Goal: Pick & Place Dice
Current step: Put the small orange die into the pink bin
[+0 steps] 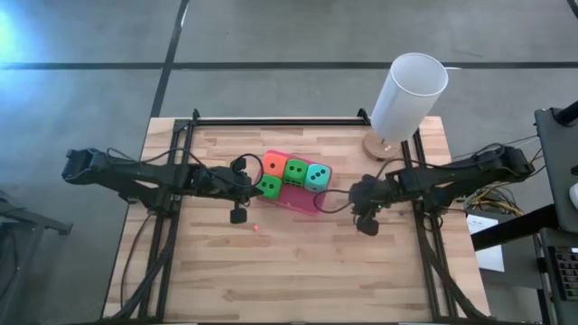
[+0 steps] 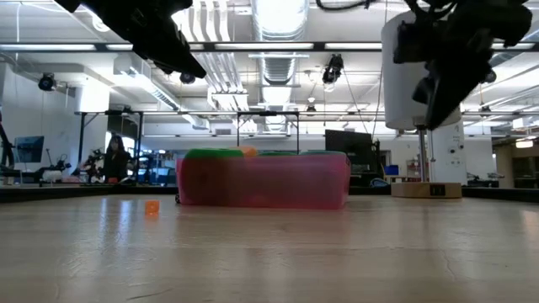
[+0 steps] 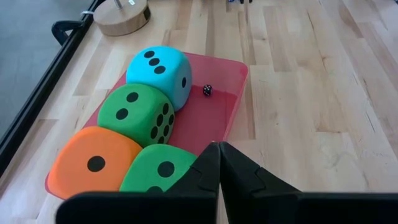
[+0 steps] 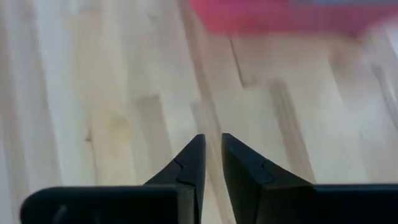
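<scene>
All four dice sit on the pink tray mid-table: orange die, green die and teal die in a row along the tray's far side, touching each other; second green die on the near side, against the orange one. Left wrist view shows a tiny black die on the bare tray floor, just beside the teal die. Left gripper hangs above the table at the tray's left end, near the second green die, fingers pressed together, holding nothing. Right gripper hovers just right of the tray, over bare wood, fingers almost closed with a thin gap, nothing between them. White cylinder stands on a round wooden base at the far right of the table, well clear of the tray. Small red spot on the wood just near of the left gripper; can't tell what it is. Low view: dice tops barely show over the tray wall; a small orange object lies on the table to the tray's left.
</scene>
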Controlling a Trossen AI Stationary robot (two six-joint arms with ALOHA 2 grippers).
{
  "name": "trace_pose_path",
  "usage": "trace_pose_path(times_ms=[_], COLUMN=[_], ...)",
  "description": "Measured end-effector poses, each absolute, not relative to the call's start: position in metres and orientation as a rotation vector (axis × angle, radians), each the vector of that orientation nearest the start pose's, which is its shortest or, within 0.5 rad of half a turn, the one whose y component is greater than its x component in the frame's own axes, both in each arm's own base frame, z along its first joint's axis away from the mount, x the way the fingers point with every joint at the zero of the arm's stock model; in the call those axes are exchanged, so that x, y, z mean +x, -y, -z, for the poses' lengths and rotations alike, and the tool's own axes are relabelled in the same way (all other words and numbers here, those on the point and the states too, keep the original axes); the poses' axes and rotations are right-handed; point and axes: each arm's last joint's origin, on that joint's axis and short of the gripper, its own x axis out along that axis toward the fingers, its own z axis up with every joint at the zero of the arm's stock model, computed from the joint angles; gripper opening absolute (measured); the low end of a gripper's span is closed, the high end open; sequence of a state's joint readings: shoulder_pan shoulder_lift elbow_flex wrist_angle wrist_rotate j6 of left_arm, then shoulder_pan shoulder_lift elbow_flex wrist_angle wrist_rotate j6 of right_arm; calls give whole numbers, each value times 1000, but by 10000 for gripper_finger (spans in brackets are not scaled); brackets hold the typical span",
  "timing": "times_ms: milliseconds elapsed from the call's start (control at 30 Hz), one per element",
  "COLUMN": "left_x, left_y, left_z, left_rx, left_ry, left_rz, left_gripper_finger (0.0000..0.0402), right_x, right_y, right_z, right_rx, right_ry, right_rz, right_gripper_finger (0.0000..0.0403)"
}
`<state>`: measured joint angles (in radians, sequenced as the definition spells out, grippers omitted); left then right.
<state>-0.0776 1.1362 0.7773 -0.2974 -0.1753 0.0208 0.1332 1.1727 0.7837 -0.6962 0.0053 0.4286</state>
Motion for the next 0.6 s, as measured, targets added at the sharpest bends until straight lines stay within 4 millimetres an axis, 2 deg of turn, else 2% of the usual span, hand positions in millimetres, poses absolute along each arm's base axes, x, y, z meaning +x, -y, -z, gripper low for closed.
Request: trace_pose_path(times_ms=[400,600], left_x=[235,235], left_y=[13,13], left_z=[-254,-254], left_rx=[102,102], left_ry=[-654,-654], left_rz=[-88,-88], left_gripper_finger=[10,10], right_x=[174,165], right_y=[-25,-29], right_z=[-212,-212], right_rx=[503,550], right_ry=[-1397,-1440], right_rz=[560,654], right_gripper_finger=[34,34])
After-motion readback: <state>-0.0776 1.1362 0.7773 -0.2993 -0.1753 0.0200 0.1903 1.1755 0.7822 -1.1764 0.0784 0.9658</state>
